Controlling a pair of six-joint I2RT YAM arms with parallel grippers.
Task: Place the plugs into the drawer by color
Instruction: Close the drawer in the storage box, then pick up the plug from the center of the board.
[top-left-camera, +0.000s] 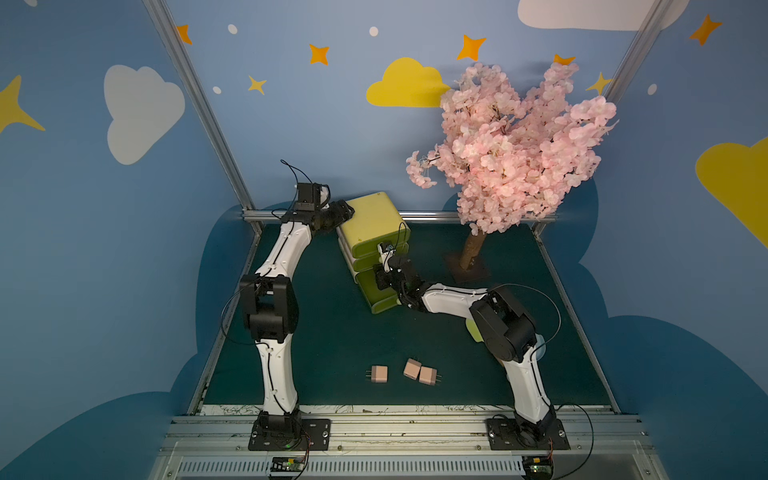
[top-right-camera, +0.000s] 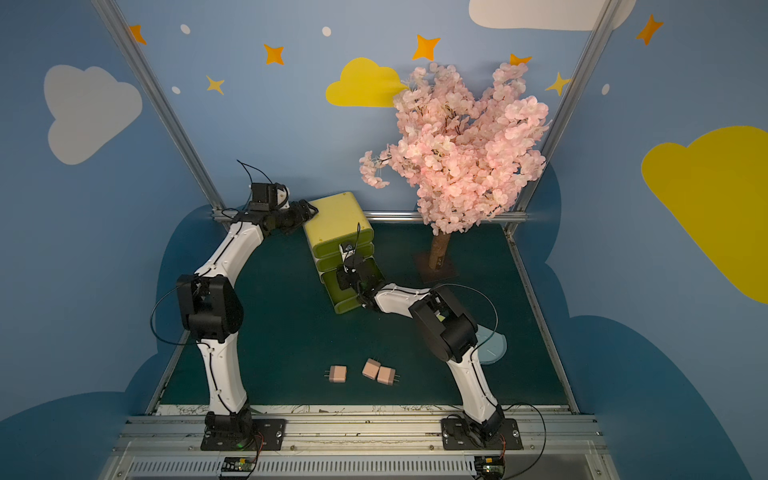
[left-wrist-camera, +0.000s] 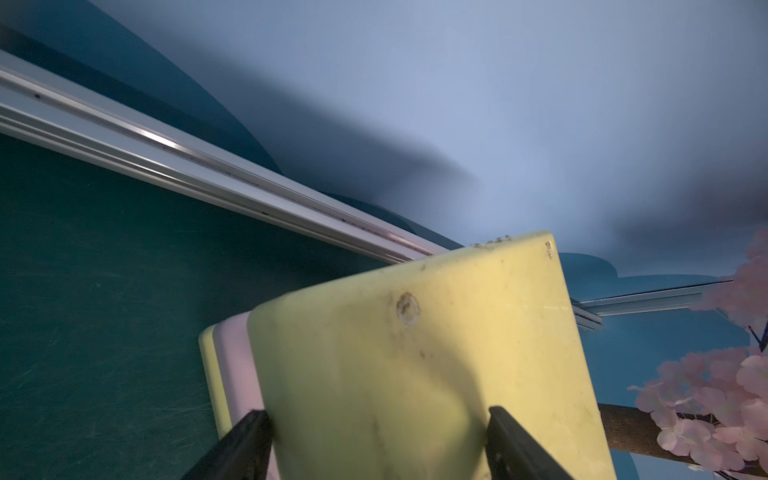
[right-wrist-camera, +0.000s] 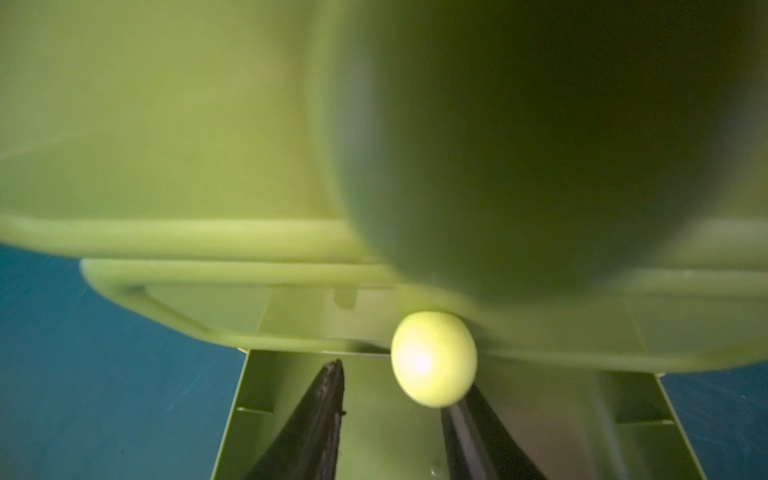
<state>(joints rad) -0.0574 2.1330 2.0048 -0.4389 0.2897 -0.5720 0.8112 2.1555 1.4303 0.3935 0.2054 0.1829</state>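
Plugs (top-left-camera: 412, 368), three pink ones, lie on the counter (top-left-camera: 332, 332) near its front edge, well apart from the drawer (top-left-camera: 374, 224). Two sit side by side and seem to touch; the third (top-left-camera: 379, 373) is just beside them, toward the left arm.

The drawer stands at the back of the counter, turned at an angle, between both arms. The left jaws are clamped on its top rear corner: in the left wrist view the fingers (left-wrist-camera: 245, 444) press either side of the yellow top. The right jaws are at its front and stand apart. In the right wrist view a pale knob (right-wrist-camera: 433, 357) sits between them, against one finger and clear of the other (right-wrist-camera: 320, 415), above a pulled-out tray (right-wrist-camera: 374, 436).

A pink tree (top-left-camera: 511, 145) stands at the right rear. A pale blue disc (top-right-camera: 492, 349) shows partly behind the right arm.
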